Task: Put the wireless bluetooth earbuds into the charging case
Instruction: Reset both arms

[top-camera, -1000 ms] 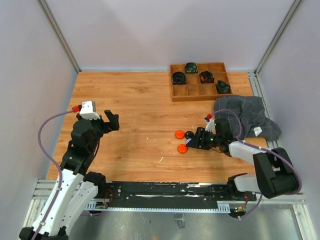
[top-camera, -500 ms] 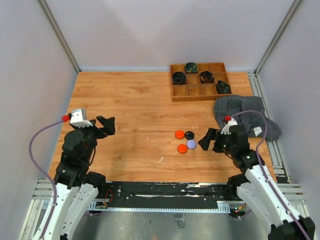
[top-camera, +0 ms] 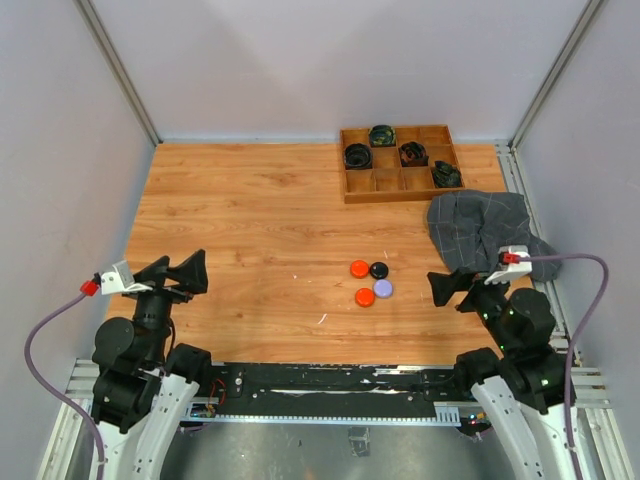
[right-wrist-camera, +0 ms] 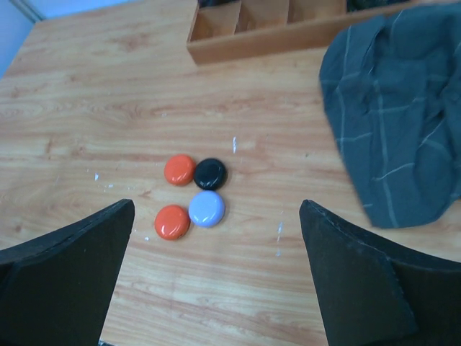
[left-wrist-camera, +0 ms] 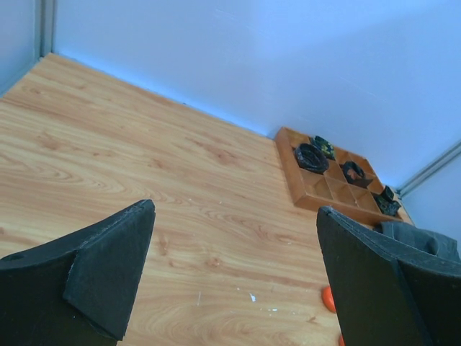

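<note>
Where they huddle, round charging cases [right-wrist-camera: 207, 208] gleam orange, black, lilac.

A grey checked cloth [top-camera: 480, 235] lies just beside the wooden compartment tray [top-camera: 395, 198].

Glossy plastic cases [right-wrist-camera: 207, 208]; matt wood-grain table [top-camera: 250, 200]; wooden tray [top-camera: 395, 197]; grey cloth [right-wrist-camera: 396, 108].

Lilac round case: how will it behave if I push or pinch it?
The lilac case looks glossy and domed, so a pinch may slip. Lying flat, it should slide, not roll. It apparently touches the black case; pushing likely moves both.
</note>
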You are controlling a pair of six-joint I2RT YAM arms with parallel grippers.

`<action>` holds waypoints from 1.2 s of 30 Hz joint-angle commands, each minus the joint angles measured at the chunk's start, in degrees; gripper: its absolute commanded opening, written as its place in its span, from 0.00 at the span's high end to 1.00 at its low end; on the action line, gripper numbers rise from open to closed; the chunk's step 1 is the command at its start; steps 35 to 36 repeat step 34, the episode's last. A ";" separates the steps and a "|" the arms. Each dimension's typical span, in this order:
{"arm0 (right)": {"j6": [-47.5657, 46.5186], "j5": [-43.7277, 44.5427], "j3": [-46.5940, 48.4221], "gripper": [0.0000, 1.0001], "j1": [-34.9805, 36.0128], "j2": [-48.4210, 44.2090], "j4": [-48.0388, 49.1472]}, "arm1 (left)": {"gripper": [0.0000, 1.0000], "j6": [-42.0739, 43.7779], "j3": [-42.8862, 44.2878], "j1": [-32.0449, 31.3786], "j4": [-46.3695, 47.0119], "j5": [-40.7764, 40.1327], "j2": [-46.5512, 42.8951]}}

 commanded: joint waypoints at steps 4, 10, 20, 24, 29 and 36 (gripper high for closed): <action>-9.72 9.55 7.28 0.01 -0.68 -1.60 -5.07 | 0.01 -1.22 -1.94 0.28 -0.67 -1.89 -1.05; -11.34 12.53 6.28 0.01 -0.68 -2.21 -5.04 | 0.01 -1.06 -2.39 0.28 0.40 0.86 -1.14; -11.16 12.46 6.13 0.02 -0.65 -1.17 -5.06 | 0.01 -1.79 -0.97 0.30 -0.70 -0.52 -1.12; -11.33 11.98 6.14 0.01 -0.67 -0.77 -5.09 | 0.01 -1.81 -0.92 0.34 -0.68 -0.54 -1.14; -11.34 11.66 6.05 0.02 -0.68 -0.36 -5.00 | 0.01 -1.73 -1.13 0.28 -0.71 -0.68 -1.15; -11.42 11.26 6.10 0.02 -0.66 -0.04 -5.03 | 0.01 -1.54 -1.18 0.28 -0.55 -0.29 -1.13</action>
